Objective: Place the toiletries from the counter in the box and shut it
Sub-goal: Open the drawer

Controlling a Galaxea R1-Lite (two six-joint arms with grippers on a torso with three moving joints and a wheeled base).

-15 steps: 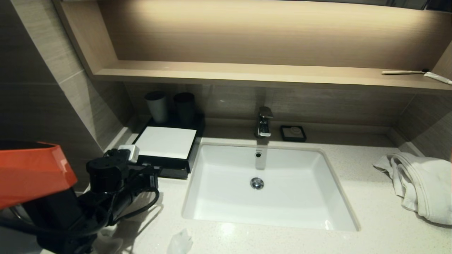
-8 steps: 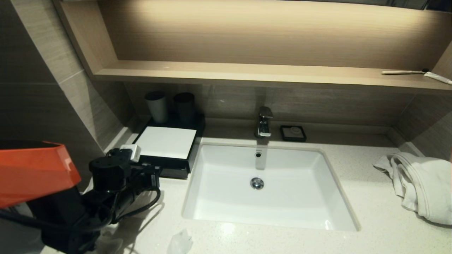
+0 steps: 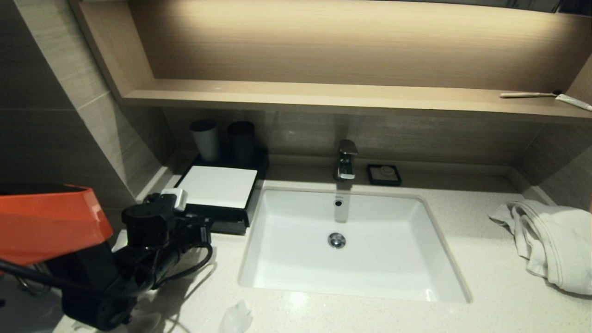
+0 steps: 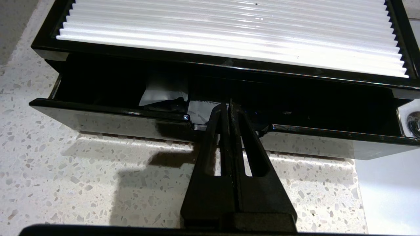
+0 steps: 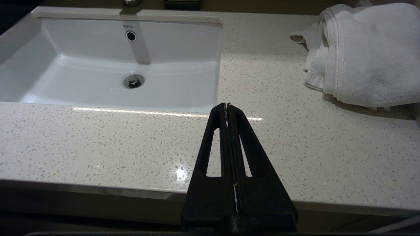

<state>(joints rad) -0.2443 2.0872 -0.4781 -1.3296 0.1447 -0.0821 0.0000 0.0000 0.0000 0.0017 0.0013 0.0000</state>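
Note:
The black box [image 3: 257, 178] with a white ribbed top stands on the counter left of the sink. Its drawer [image 4: 108, 119] is pulled partly out in the left wrist view, with pale toiletry packets [image 4: 164, 92] lying inside. My left gripper [image 4: 228, 106] is shut and empty, its tips at the notch in the middle of the drawer's front edge; in the head view it is at the box's front [image 3: 203, 230]. A crumpled clear packet [image 3: 236, 317] lies on the counter near the front edge. My right gripper [image 5: 227, 105] is shut and empty over the counter, right of the sink.
The white sink [image 3: 351, 277] with its faucet [image 3: 346, 159] fills the middle. A white towel [image 3: 550, 240] lies at the right. A soap dish [image 3: 384, 174] and two cups [image 3: 206, 138] stand at the back. A toothbrush [image 3: 527, 95] lies on the shelf.
My left arm has shifted slightly forward and to the right towards the box's drawer. The right arm has not moved.

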